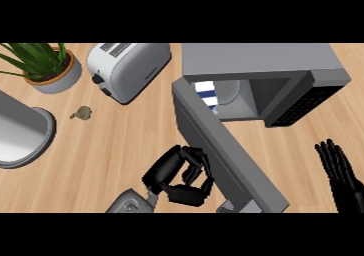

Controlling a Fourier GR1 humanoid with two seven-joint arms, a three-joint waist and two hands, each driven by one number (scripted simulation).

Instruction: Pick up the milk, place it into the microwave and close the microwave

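The grey microwave [262, 62] stands at the back right with its door [222, 150] swung wide open toward me. Inside its cavity, at the left, a white carton with blue stripes, the milk [207, 94], shows partly behind the door's hinged edge. My left hand [179, 176] is low in the middle, fingers curled, right against the outer face of the door near its free end and holding nothing. My right hand [343, 172] rests open at the lower right, fingers up, away from the microwave.
A silver toaster [129, 67] stands left of the microwave. A potted plant [48, 67] is at the back left. A large grey round vessel [15, 135] lies at the left edge, with a small brownish object [81, 113] beside it.
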